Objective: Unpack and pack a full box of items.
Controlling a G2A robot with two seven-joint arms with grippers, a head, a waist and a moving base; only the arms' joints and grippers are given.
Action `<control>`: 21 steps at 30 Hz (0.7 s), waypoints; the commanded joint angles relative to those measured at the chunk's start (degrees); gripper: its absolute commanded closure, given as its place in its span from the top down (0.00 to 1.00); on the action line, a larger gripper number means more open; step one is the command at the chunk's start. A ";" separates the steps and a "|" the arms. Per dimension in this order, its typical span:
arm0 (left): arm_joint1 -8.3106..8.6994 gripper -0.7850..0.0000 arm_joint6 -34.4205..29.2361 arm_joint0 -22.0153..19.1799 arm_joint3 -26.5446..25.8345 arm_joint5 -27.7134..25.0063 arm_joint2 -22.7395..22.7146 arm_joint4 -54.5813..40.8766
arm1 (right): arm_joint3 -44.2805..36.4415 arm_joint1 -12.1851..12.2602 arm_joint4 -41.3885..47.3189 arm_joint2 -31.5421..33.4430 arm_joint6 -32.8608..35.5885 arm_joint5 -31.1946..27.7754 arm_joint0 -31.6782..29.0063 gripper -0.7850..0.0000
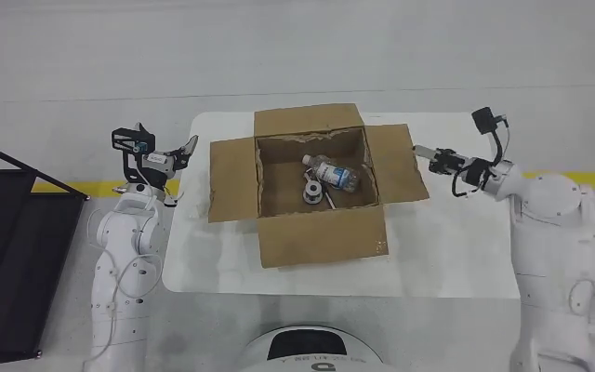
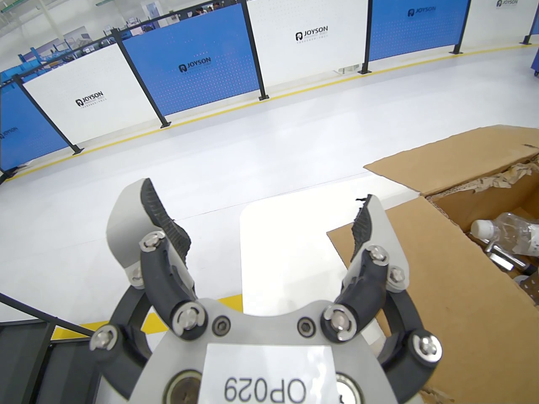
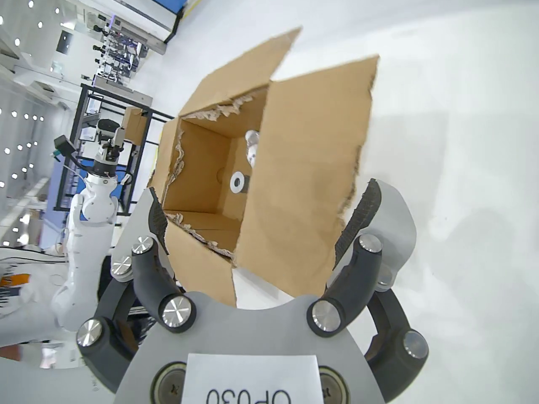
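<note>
An open cardboard box stands mid-table with all flaps folded out. Inside lie a clear plastic bottle with a white cap and a small metal part with a white ring. The bottle and the box wall also show in the left wrist view. My left gripper hangs open off the table's left edge, beside the left flap. My right gripper is open just beyond the right flap, with nothing between its fingers.
The white table has bare room to the right of the box and along the front. A black rack stands on the floor at the left. Torn paper lines the box rim.
</note>
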 commanded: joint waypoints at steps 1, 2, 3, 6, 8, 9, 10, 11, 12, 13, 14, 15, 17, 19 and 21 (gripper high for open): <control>0.00 1.00 0.00 0.00 0.00 -0.02 0.00 0.00 | 5.89 0.02 -3.80 -4.48 5.04 -0.98 4.20 1.00; 0.00 1.00 0.00 0.00 0.00 -0.02 0.00 0.00 | 7.85 -0.02 -3.76 -6.08 6.48 -2.30 5.71 1.00; 0.00 1.00 0.00 0.00 0.00 -0.02 0.00 0.00 | 10.00 -0.18 -1.06 -7.45 8.52 -3.73 6.91 1.00; 0.00 1.00 0.00 0.00 0.00 -0.02 0.00 0.00 | 16.20 -0.42 7.51 -9.22 13.72 -7.14 10.36 1.00; 0.00 1.00 0.00 0.00 0.00 -0.02 0.00 0.00 | 19.36 -0.48 11.53 -10.01 16.31 -8.62 12.08 1.00; 0.00 1.00 0.00 0.00 0.00 -0.02 0.00 0.00 | 20.84 -0.50 13.41 -10.23 17.17 -9.02 12.75 1.00; 0.00 1.00 0.00 0.00 0.00 -0.02 0.00 0.00 | 22.38 -0.50 15.41 -10.24 17.77 -8.84 13.38 1.00; 0.00 1.00 0.00 0.00 0.00 -0.02 0.00 0.00 | 23.50 -0.48 17.06 -10.33 18.13 -8.48 13.97 1.00; 0.00 1.00 0.00 0.00 0.00 -0.02 0.00 0.00 | 24.49 -0.46 19.25 -10.35 18.62 -8.00 14.38 1.00; 0.00 1.00 0.00 0.00 0.00 -0.02 0.00 0.00 | 25.32 -0.40 21.44 -10.17 19.04 -7.57 14.73 1.00; 0.00 1.00 0.00 0.00 0.00 -0.02 0.00 0.00 | 25.70 -0.34 23.71 -10.17 19.62 -6.99 14.91 1.00; 0.00 1.00 0.00 0.00 0.00 -0.02 0.00 0.00 | 26.00 -0.27 27.03 -9.94 20.47 -6.15 14.95 1.00; 0.00 1.00 0.00 0.00 0.00 -0.02 0.00 0.00 | 26.40 0.03 31.78 -9.62 20.91 -5.71 14.81 1.00; 0.00 1.00 0.00 0.00 0.00 -0.02 0.00 0.00 | 25.13 0.41 35.52 -10.21 20.91 -5.71 14.33 1.00; 0.00 1.00 0.00 0.00 0.00 -0.02 0.00 0.00 | 22.81 0.83 38.07 -10.81 20.91 -5.71 13.49 1.00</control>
